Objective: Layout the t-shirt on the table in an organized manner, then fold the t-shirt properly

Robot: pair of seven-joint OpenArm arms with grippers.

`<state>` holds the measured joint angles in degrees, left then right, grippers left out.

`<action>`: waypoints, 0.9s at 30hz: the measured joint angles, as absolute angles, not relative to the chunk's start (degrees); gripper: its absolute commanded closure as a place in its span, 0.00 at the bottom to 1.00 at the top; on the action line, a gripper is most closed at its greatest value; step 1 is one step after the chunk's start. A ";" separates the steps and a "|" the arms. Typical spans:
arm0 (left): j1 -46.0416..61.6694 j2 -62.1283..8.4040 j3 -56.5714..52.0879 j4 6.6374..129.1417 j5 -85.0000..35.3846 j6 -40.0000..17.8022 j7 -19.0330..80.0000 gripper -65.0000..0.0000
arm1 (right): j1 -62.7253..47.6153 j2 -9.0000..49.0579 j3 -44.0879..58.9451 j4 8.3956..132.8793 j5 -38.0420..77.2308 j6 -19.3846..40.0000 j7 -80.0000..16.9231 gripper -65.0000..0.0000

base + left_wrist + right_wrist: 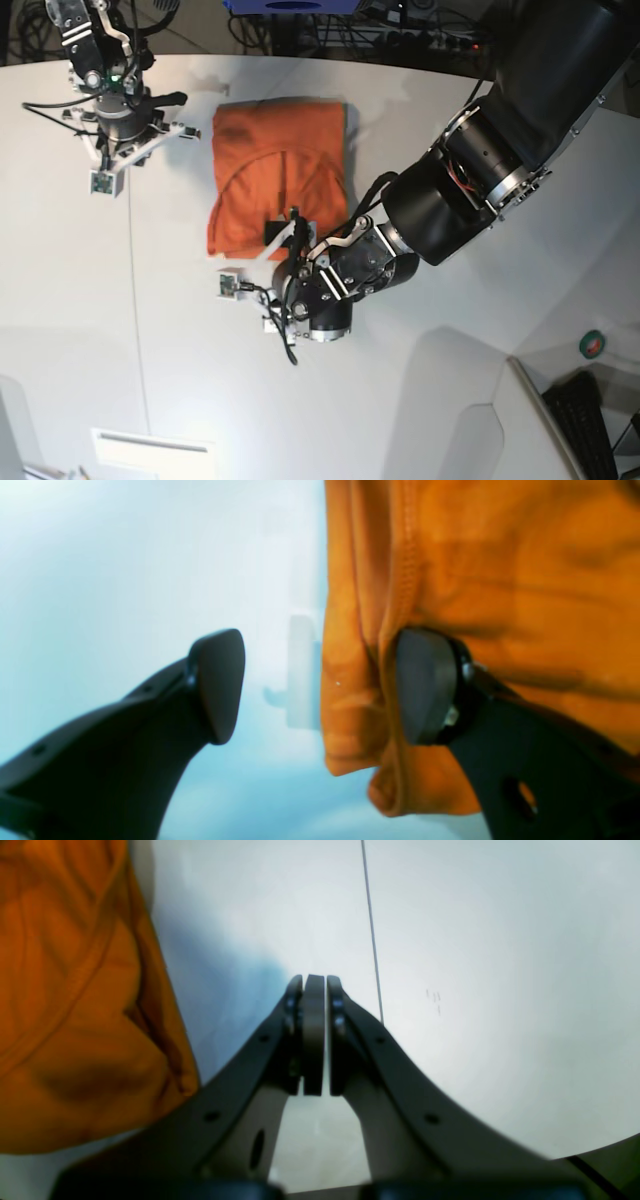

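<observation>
The orange t-shirt (pixel 280 175) lies folded into a compact rectangle on the white table (pixel 450 330), toward the far middle. My left gripper (pixel 322 685) is open at the shirt's near edge (pixel 285 230). One finger (pixel 425 685) rests against the orange fabric (pixel 500 580); the other finger (pixel 220 685) is over bare table. The hemmed edge hangs between them, ungripped. My right gripper (pixel 314 985) is shut and empty above the table, just beside the shirt (pixel 75 1015). In the base view the right gripper (pixel 172 100) is off the shirt's far left corner.
A thin dark seam (pixel 372 940) runs across the tabletop. Cables and equipment line the far edge (pixel 400 30). A keyboard (pixel 590 420) and a green tape roll (pixel 592 345) sit off the table at the lower right. A blurry white piece (pixel 302 670) shows beside the shirt.
</observation>
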<state>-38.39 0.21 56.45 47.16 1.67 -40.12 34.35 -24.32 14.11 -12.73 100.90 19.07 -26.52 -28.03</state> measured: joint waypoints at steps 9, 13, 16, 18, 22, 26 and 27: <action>-36.10 -0.89 52.82 56.66 1.45 -40.12 40.14 0.32 | -24.18 14.26 -12.73 100.90 19.07 -26.52 -28.03 1.00; -33.12 -4.08 43.09 68.27 1.32 -40.34 43.55 0.32 | -24.08 14.39 -12.60 100.88 18.92 -26.52 -28.03 1.00; -29.36 -7.22 36.01 78.06 1.98 -39.86 47.97 0.33 | -24.23 14.35 -12.27 100.90 19.11 -26.50 -27.97 1.00; -23.92 -9.04 30.13 85.21 2.07 -39.66 48.31 0.49 | -24.73 14.15 -9.76 100.92 19.05 -26.30 -28.05 1.00; -7.94 -11.35 15.05 93.84 2.15 -40.58 48.82 1.00 | -26.48 17.15 -5.45 100.79 18.37 -20.80 -25.50 1.00; 2.83 -11.57 1.43 99.85 2.72 -40.12 45.74 1.00 | -31.07 16.86 -0.75 100.84 18.63 -12.16 -16.75 1.00; 5.72 -11.57 -1.13 101.36 2.48 -39.40 42.04 1.00 | -32.51 16.71 0.45 100.84 18.68 -11.40 -15.66 1.00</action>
<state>5.72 -11.57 -1.13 101.36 2.48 -39.40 42.04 -32.51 16.71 0.45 100.84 18.68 -11.40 -15.66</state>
